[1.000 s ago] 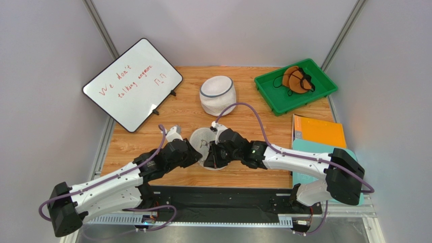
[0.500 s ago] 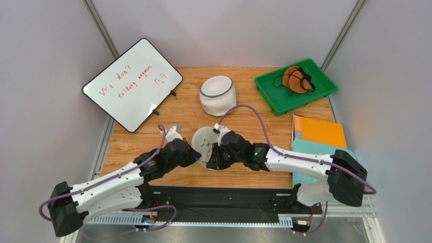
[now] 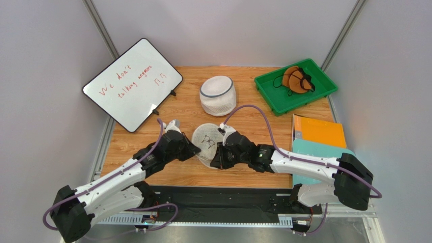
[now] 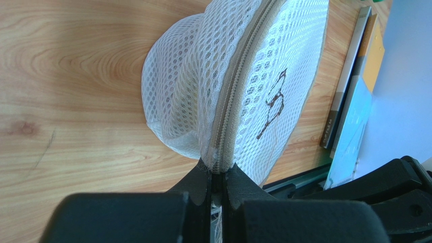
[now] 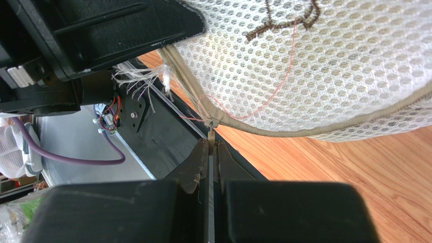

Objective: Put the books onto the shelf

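White mesh pouch (image 3: 205, 139) sits near the middle of the wooden table (image 3: 253, 116), near edge lifted off the wood, pinched from both sides. Left gripper (image 4: 217, 177) is closed tight on the pouch's zipper seam (image 4: 238, 96) at its left near edge. Right gripper (image 5: 210, 147) is closed on the small zipper pull (image 5: 210, 132) at the right near edge.

Orange book (image 3: 319, 131) and teal book (image 3: 317, 152) lie flat at the right edge of the table, orange on the far side, teal nearer, partly under the right arm. They touch or overlap, can't tell which. Neither gripper is on them.

Whiteboard (image 3: 133, 83) with red writing far left. White mesh basket (image 3: 218, 95) far centre. Green tray (image 3: 266, 96) far right, brown item (image 3: 296, 78) inside.
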Robot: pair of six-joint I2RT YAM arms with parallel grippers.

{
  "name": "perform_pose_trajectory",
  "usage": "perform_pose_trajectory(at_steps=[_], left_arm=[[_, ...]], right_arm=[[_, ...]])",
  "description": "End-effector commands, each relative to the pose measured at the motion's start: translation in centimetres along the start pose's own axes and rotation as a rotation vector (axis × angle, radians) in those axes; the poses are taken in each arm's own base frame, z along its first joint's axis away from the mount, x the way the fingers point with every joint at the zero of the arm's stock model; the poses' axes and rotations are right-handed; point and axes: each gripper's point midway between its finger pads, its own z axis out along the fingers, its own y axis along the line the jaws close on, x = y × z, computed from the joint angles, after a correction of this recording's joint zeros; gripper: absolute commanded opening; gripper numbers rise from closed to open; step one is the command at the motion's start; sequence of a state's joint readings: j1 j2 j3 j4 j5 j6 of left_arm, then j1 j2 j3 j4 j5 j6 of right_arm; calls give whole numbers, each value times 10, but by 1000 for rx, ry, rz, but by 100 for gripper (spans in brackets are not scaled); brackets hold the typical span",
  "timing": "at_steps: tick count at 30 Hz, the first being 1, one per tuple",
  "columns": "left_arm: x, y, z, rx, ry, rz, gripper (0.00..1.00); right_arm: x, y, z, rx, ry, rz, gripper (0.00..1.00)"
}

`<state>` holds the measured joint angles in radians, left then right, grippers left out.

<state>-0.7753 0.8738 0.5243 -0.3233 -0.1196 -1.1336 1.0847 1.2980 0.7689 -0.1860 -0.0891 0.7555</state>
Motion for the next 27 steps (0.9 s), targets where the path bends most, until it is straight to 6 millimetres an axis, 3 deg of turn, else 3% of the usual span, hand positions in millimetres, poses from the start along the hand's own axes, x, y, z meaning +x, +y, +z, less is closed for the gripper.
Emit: perform_pose_trajectory(at_steps=[1, 2, 4, 5, 8, 10, 15, 21, 27], left_arm=[[-9, -4, 6, 29, -1, 86, 0], [-9, -7, 7, 34, 7, 95, 1], [-12, -17, 3, 61, 11, 131, 19], [-11, -14, 0, 48, 21, 146, 46], [-15, -12, -9, 27, 12, 169, 82], [-14, -5, -14, 7, 13, 172, 88], [-2, -1, -25, 9, 29, 150, 89], [21, 7, -21, -21, 69, 118, 89], [21, 14, -17, -45, 57, 101, 80]], right_arm=[[2, 0, -8, 5, 10, -1, 0], [2, 1, -8, 3, 10, -1, 0], [-1, 5, -8, -8, 4, -2, 0], [-2, 6, -8, -13, 2, -1, 0], [-9, 16, -5, -47, -17, 5, 0], [-10, 22, -2, -70, -11, 13, 0], [-14, 33, 8, -89, -6, 2, 0], [-18, 46, 14, -115, -4, -6, 0], [-17, 54, 16, -132, 2, -15, 0]])
